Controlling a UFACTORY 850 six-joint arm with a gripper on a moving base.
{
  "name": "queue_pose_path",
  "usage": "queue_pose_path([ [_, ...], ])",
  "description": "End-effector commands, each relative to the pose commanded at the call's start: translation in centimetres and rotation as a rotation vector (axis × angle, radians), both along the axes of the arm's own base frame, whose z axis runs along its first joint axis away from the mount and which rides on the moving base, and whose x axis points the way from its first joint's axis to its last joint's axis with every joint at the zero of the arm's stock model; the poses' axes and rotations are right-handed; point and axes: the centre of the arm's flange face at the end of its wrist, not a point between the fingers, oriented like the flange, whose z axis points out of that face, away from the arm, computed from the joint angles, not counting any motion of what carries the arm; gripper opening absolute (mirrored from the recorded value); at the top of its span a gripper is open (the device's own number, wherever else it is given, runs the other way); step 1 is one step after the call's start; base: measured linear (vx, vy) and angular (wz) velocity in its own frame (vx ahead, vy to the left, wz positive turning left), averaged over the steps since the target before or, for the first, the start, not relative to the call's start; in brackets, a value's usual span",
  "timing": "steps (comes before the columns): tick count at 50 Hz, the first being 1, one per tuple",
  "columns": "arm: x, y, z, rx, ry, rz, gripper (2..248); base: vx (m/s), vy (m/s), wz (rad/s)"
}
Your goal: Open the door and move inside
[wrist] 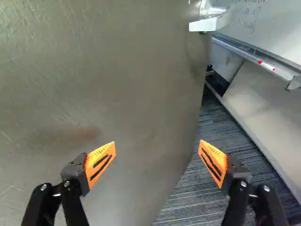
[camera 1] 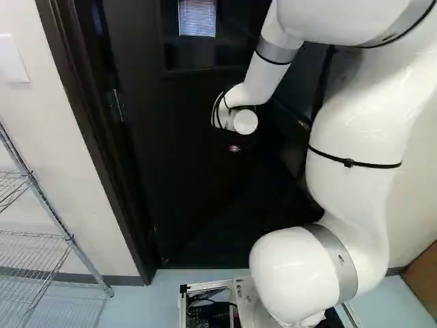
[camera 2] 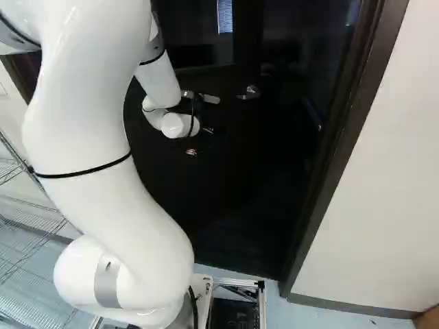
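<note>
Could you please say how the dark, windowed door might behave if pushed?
The door would probably stay stiff, being one broad, flat panel. It would likely swing rather than tip, since it stands ajar within its dark frame.

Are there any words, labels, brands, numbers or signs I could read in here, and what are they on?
Nothing can be read for certain.
Handwriting on the whiteboard past the door's edge: a few short lines, too small and blurred to quote.
Red-and-white marker on the ledge below it: no print legible.
Door: no sign or lettering that I can make out.
</note>
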Motion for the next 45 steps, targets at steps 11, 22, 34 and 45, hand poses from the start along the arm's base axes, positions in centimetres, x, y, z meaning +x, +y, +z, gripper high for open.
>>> queue_pose_path([
  [11,2.0,1.0,-0.1,0.001,-0.007,0.016,247,0.000,0.000,0.000],
  [22,4.1,2.1,-0.3,0.002,-0.016,0.031,247,0.000,0.000,0.000],
  [34,6.4,3.3,-0.5,0.003,-0.028,0.048,247,-0.003,-0.004,-0.001],
  [45,8.4,4.5,-0.7,-0.001,-0.040,0.071,247,0.000,0.000,0.000],
])
